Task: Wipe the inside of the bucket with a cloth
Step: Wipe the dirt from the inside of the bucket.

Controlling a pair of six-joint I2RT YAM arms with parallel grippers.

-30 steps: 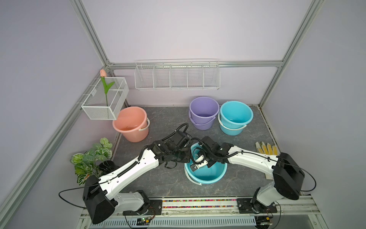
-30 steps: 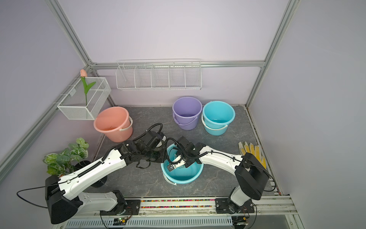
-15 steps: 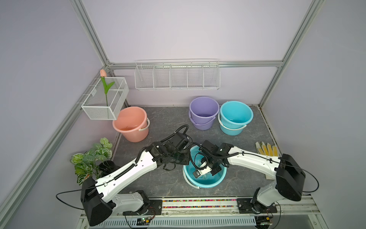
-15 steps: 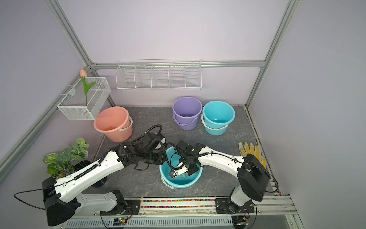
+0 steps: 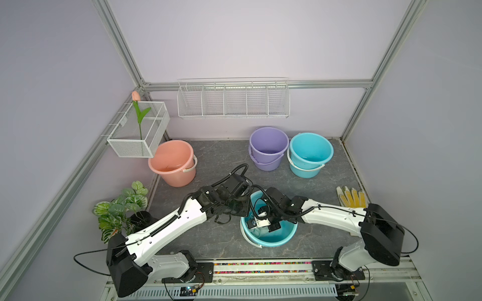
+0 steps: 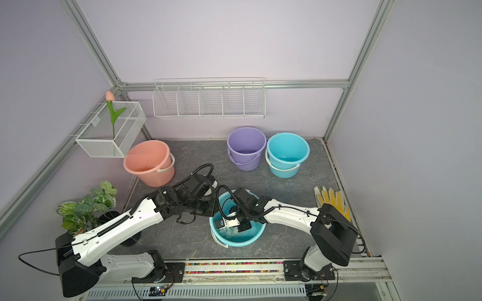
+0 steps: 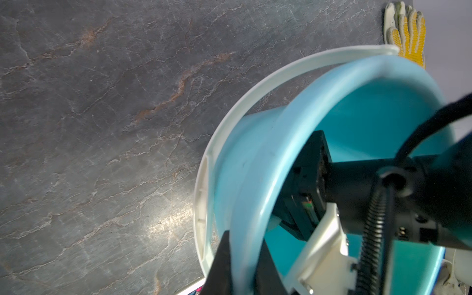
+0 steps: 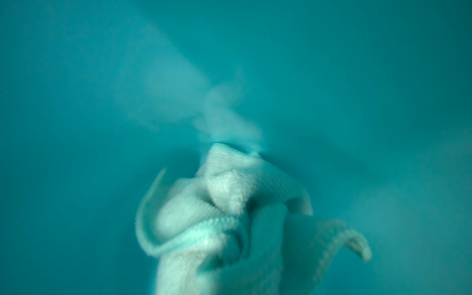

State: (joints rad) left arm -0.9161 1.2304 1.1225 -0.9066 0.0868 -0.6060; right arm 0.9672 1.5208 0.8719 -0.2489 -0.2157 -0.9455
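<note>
At the front left corner of the worktop (image 5: pixel 221 161) stands a potted plant (image 5: pixel 122 206). Above it a wire basket (image 5: pixel 138 133) hangs on the left wall with a single tulip (image 5: pixel 135 96) in it. A pink pail (image 5: pixel 173 163) sits under the basket, near the back left corner.

The left gripper (image 7: pixel 244 268) has closed on the left side of the bucket's rim, one finger outside the wall and one inside. The bucket (image 5: pixel 276 241) is turquoise and stands close to the front edge, about midway along it, with its white handle (image 7: pixel 255 94) folded down against the outside.

The right arm reaches down into the bucket from the right, and the right gripper (image 5: pixel 272 227) is well below the rim. It is clamped tight on the cloth (image 8: pixel 222 204), a pale mint terry bundle that hangs bunched from the gripper. The far end of the cloth touches the bucket's inner surface. I cannot tell whether that is the floor or the wall, as the view is blurred.

Towards the back right, a purple pail (image 5: pixel 268 148) and a blue pail (image 5: pixel 310 155) stand touching side by side. A yellow-and-white glove (image 5: pixel 352 196) lies flat at the right edge.
</note>
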